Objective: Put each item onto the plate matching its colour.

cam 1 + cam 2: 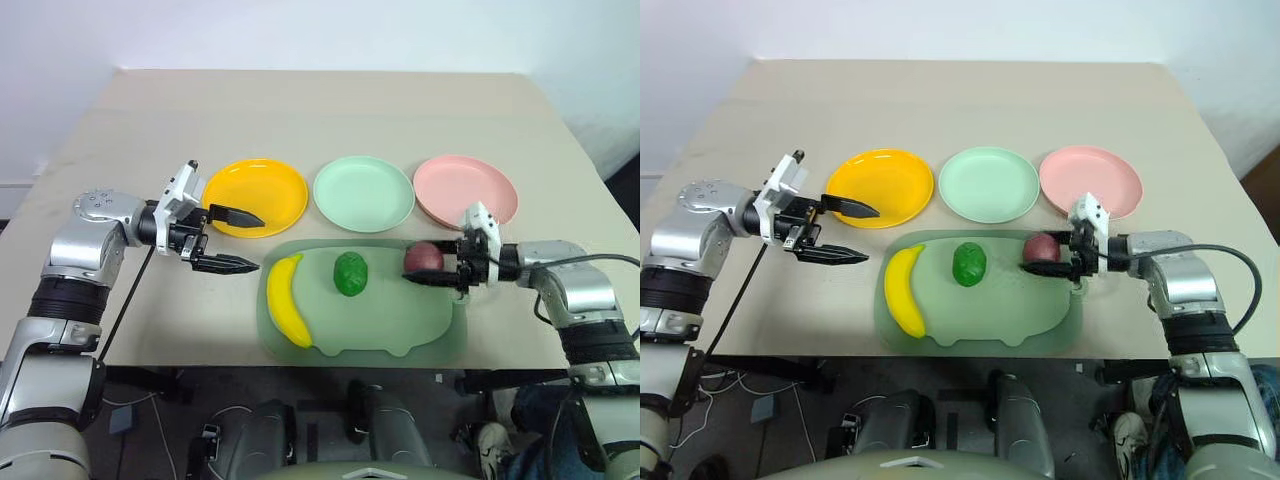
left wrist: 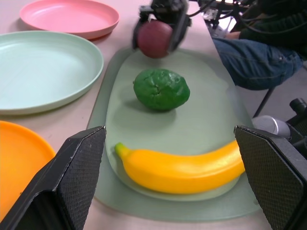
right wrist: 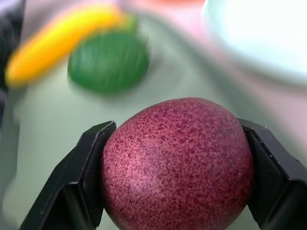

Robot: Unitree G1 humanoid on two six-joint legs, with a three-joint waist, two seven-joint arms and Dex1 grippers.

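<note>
My right gripper (image 1: 432,268) is shut on the dark-red round fruit (image 3: 177,163), holding it just above the right end of the green pig-shaped board (image 1: 400,320). On that board lie the bumpy dark-green fruit (image 1: 351,273) in the middle and the yellow banana (image 1: 287,301) at the left. Behind the board stand three plates in a row: yellow-orange (image 1: 270,190), mint green (image 1: 364,193) and pink (image 1: 450,183). My left gripper (image 1: 240,240) hangs open left of the board, in front of the yellow plate, with nothing between its fingers.
The beige table (image 1: 320,110) stretches bare behind the plates. Its front edge runs just below the board. A person's leg in jeans (image 2: 249,57) shows beyond the table's right side in the left wrist view.
</note>
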